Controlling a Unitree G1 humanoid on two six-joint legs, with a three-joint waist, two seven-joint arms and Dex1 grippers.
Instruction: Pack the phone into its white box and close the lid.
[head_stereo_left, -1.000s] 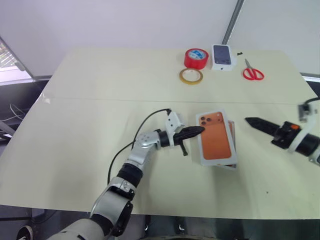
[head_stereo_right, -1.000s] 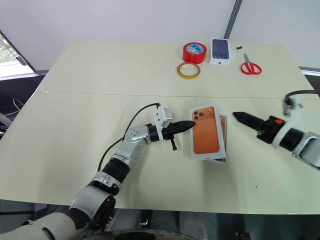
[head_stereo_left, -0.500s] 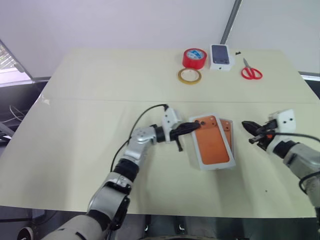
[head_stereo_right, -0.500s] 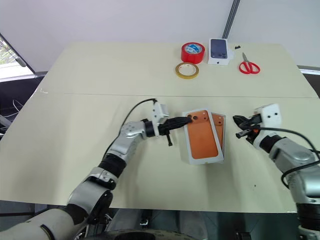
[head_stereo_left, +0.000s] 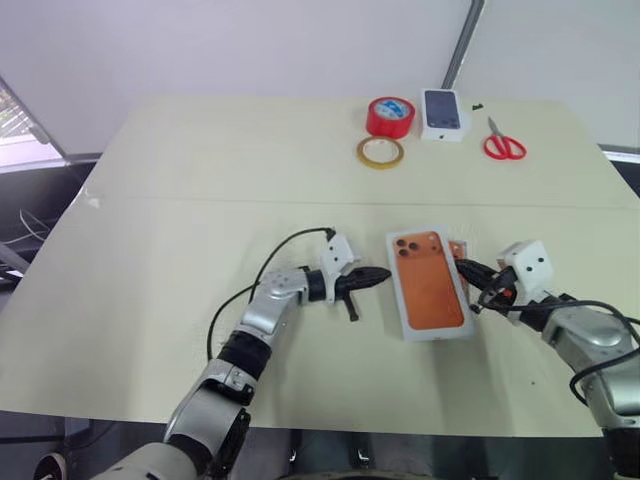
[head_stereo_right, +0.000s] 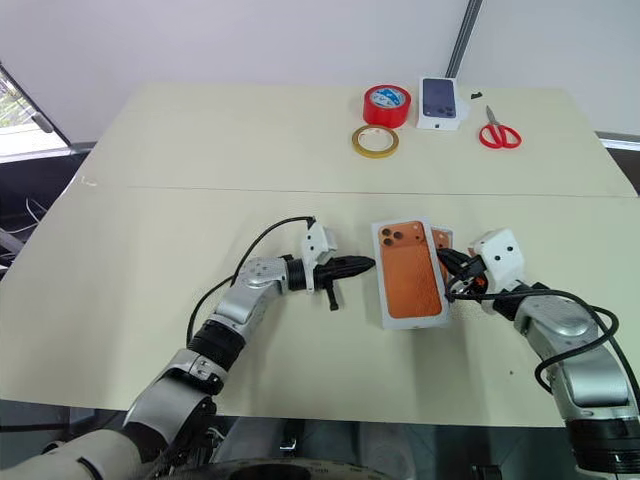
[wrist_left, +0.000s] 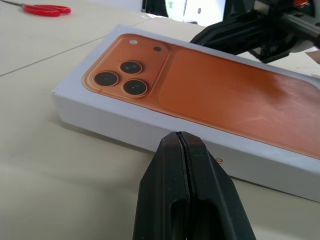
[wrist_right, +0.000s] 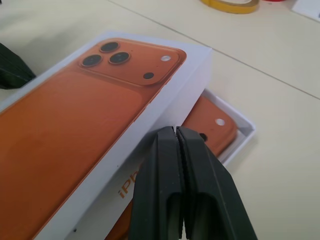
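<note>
The lid (head_stereo_left: 430, 285), white with an orange phone printed on its top, lies slightly askew over the white box (wrist_right: 239, 134), covering most of it. The phone (wrist_right: 210, 122) sits inside the box, and one copper-orange corner shows past the lid's right edge. My left gripper (head_stereo_left: 385, 275) is shut and lies level on the table, its tip just short of the lid's left side (wrist_left: 125, 127). From the other side, my right gripper (head_stereo_left: 462, 266) is shut, with its tip against the lid's right side, above the uncovered strip of box.
At the table's far side stand a red tape roll (head_stereo_left: 391, 117), a yellow tape ring (head_stereo_left: 381, 152), a small white box printed with a dark phone (head_stereo_left: 444, 113) and red scissors (head_stereo_left: 505, 147). Bare table (head_stereo_left: 180, 220) stretches to the left.
My right gripper has come in leftward and down to the lid's right side, rolling over on the way. The lid has turned straighter over the box. My left gripper has drawn back off the lid's corner.
</note>
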